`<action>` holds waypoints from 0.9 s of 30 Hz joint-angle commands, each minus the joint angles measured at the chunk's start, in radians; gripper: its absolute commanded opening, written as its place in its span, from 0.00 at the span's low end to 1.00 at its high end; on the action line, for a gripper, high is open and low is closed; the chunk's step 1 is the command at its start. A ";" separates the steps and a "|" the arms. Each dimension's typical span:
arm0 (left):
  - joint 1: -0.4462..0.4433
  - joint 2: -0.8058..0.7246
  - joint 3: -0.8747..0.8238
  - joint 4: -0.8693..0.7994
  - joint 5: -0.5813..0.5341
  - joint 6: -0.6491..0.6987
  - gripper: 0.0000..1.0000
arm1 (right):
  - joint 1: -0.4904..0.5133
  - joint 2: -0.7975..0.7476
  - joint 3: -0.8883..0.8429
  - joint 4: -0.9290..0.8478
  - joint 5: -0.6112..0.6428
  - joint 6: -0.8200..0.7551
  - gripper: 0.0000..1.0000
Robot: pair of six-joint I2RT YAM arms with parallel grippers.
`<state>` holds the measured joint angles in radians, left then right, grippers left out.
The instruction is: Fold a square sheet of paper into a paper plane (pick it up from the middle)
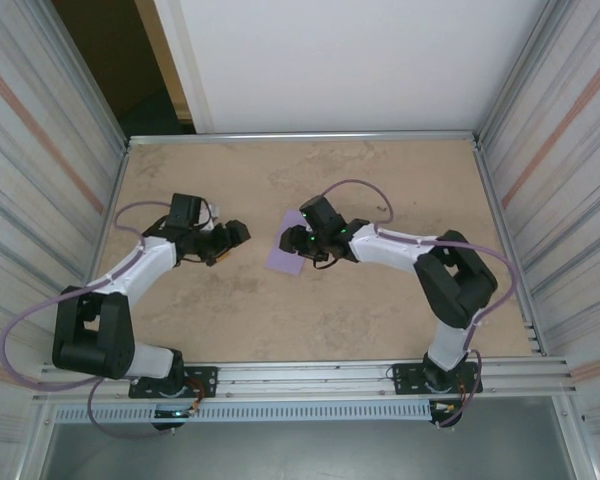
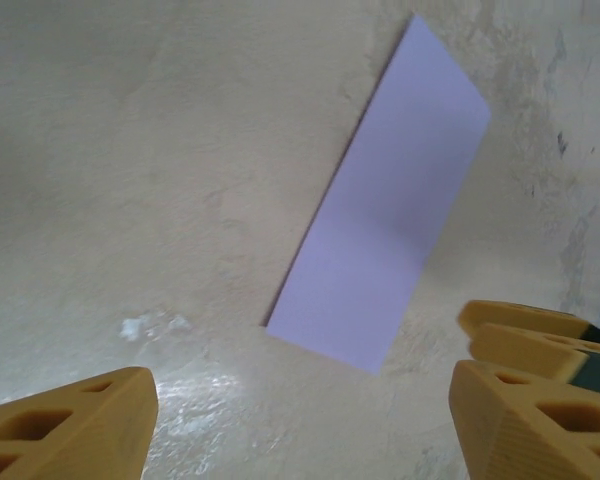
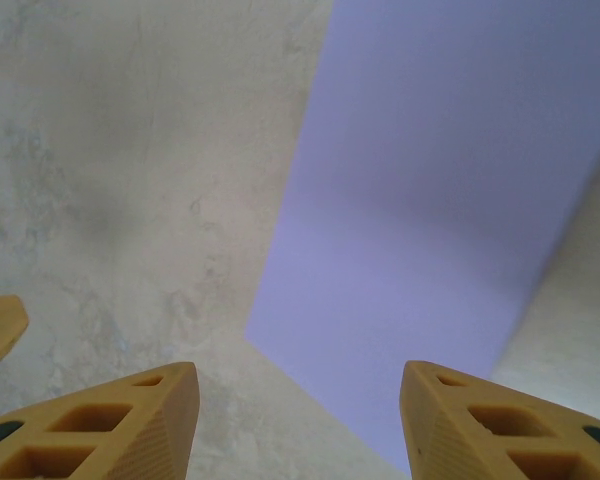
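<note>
Worktop (image 1: 280, 320): mottled tan surface, walled on three sides. Sheet of paper (image 1: 283, 256): lavender, lying flat near the worktop's centre and showing as a long rectangle. My right hand (image 3: 295, 380): poised over the paper from its right side, fingers parted, gripping nothing. My left hand (image 2: 305, 390): just left of the paper and apart from it, fingers spread wide, empty.
</note>
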<state>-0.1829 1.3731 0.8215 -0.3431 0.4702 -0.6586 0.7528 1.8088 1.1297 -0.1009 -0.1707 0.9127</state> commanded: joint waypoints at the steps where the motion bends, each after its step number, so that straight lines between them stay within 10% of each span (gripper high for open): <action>1: 0.020 -0.041 -0.027 0.022 0.029 -0.008 0.81 | -0.004 0.076 0.027 0.040 -0.065 0.054 0.54; 12: 0.020 0.015 -0.016 0.056 0.071 -0.015 0.86 | -0.011 0.140 -0.011 -0.010 -0.133 0.000 0.53; 20: 0.005 0.038 -0.042 0.092 0.133 -0.006 0.85 | -0.082 0.011 -0.109 -0.281 -0.126 -0.415 0.48; 27: -0.084 0.080 -0.045 0.155 0.128 -0.054 0.83 | -0.083 -0.182 -0.211 -0.087 -0.114 -0.176 0.49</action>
<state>-0.2413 1.4406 0.7864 -0.2283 0.5724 -0.6857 0.6544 1.7061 0.9512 -0.2474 -0.3115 0.6399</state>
